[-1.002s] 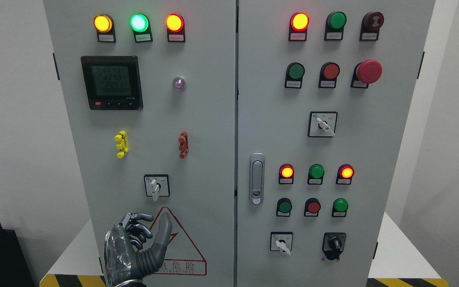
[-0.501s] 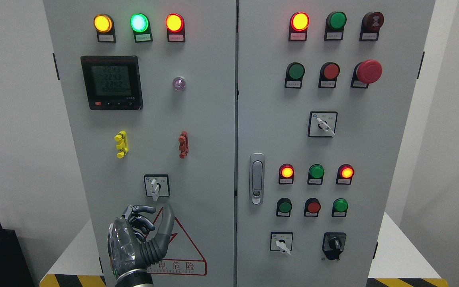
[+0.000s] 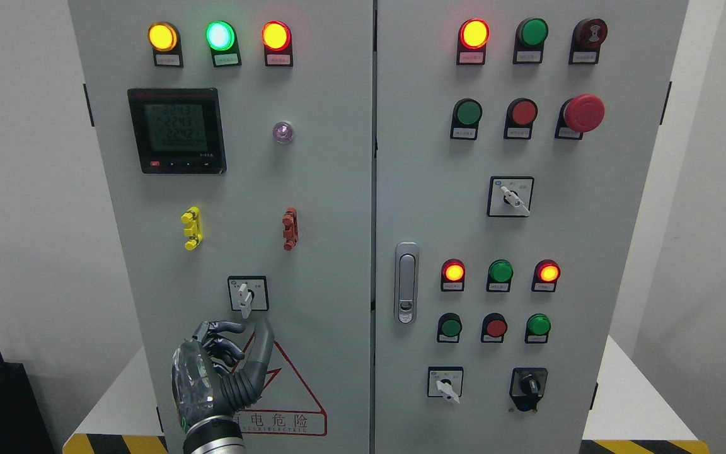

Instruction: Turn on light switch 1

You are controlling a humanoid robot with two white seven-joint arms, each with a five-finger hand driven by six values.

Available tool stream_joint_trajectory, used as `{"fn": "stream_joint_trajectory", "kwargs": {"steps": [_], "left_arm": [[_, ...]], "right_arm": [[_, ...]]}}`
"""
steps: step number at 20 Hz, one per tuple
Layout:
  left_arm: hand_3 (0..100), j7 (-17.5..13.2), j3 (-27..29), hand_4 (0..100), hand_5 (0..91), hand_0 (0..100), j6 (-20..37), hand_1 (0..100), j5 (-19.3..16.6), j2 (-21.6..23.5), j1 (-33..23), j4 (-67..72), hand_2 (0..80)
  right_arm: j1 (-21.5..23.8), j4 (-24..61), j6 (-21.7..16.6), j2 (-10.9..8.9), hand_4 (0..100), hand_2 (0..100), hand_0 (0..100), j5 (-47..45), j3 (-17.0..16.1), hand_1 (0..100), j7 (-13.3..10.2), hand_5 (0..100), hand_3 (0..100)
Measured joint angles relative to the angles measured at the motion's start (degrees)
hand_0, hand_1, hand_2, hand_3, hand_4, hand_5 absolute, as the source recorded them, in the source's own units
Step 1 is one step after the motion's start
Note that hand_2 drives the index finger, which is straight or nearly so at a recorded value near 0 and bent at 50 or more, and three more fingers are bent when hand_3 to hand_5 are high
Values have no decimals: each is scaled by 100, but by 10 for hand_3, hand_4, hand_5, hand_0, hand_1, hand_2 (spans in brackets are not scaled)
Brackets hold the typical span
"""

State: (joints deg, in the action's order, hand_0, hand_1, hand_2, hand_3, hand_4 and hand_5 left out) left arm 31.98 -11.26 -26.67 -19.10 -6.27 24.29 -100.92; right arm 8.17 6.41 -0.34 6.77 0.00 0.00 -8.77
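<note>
The small white-handled rotary selector switch [image 3: 247, 294], set in a black-framed square plate low on the left door of the grey metal control cabinet [image 3: 325, 189], looked to be the task's thing, with its short lever pointing straight down. The robot's left hand [image 3: 221, 362], dark grey with a glossy silver back, hovered just below the switch and over the red-bordered warning triangle [image 3: 290, 397], not touching the lever. Its thumb [image 3: 263, 350] stood up towards the switch plate while the other fingers [image 3: 224, 340] curled loosely beside it, holding nothing. The right hand was out of view. The lever would probably feel rigid and light but spring-detented, so it should resist and then click; being short, smooth plastic, it could slip from a loose touch. The best hold seemed a pinch across the lever's flat sides between thumb and forefinger, followed by a twist.
</note>
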Motion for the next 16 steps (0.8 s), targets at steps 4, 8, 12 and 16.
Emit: {"fn": "stream_joint_trajectory", "kwargs": {"steps": [4,8,12,16], "left_arm": [[883,2,62,866,790,198,42,555,61,-6,82,37,501],[885,4,116,867,792,200,57,553,95,-9,144,65,503],[888,17,154,867,792,202,59,549,156,-14,208,88,505],[891,19,181,871,793,202,87,546,205,-15,264,114,513]], "right_arm": [[0,0,0,0,0,0,120,0,0,389,0,0,0],[0,0,0,0,0,0,120,0,0,389,0,0,0],[0,0,0,0,0,0,120,0,0,389,0,0,0],[0,0,0,0,0,0,120,0,0,389,0,0,0]]}}
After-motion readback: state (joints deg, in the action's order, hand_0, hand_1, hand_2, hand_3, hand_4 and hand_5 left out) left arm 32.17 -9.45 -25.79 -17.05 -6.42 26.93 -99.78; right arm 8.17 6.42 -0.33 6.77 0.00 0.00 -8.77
